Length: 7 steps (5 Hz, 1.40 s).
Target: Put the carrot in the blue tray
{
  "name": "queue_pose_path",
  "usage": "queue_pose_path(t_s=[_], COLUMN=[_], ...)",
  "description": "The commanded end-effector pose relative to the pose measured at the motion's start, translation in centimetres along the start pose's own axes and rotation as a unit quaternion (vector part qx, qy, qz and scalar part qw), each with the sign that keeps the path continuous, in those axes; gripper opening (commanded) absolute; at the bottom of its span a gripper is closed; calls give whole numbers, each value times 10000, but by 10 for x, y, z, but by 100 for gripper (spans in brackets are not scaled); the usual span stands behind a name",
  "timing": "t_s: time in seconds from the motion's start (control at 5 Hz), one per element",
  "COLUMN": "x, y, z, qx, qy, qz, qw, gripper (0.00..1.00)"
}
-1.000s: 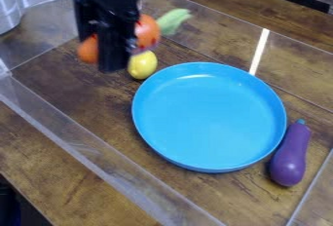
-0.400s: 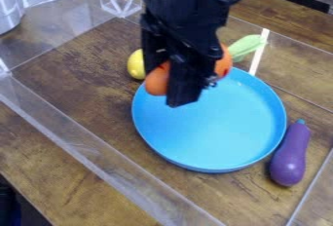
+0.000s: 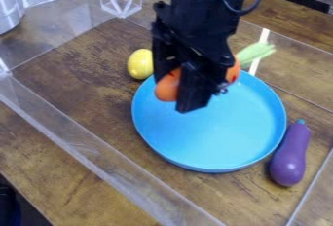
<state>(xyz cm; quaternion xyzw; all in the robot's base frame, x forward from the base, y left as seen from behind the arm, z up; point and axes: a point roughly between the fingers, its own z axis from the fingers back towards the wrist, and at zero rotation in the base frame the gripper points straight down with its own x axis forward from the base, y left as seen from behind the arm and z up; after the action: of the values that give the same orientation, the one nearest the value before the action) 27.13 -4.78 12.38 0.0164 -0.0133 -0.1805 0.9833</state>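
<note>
The black claw (image 3: 192, 82) is squeezed tight on the carrot (image 3: 169, 88). The orange body sticks out on the left of the black fingers, a bit more orange shows on the right, and the light green leaves poke out past that, toward the white stick (image 3: 260, 49).

1 second ago the claw and the carrot were up in the far left corner of the table, right by the lemon (image 3: 140, 63). Now they have come across to the right and hang over the upper left part of the blue tray (image 3: 228, 137). The carrot is in the air above the tray, not lying in it. Since the last look a moment ago the claw has slid only a little more over the tray.

The lemon sits in the same spot on the wooden table (image 3: 72, 84), just beside the tray's rim. The purple eggplant (image 3: 290, 154) lies where it was, against the tray's right edge. The tray has not moved.
</note>
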Motion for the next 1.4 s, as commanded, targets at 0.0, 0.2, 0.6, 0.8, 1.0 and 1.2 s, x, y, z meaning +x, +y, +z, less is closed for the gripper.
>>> queue_pose_path(t_s=[0.0, 0.2, 0.6, 0.8, 1.0, 1.2], x=[7, 7, 11, 13, 15, 15], y=[13, 17, 22, 25, 27, 31], z=[10, 8, 2, -1, -3, -5], qx=[47, 21, -64, -110, -152, -143], qy=[-240, -237, -230, -225, -232, -218], qz=[176, 250, 363, 421, 472, 544], qw=[9995, 9994, 9991, 9988, 9985, 9982], gripper=[0, 0, 0, 0, 0, 100])
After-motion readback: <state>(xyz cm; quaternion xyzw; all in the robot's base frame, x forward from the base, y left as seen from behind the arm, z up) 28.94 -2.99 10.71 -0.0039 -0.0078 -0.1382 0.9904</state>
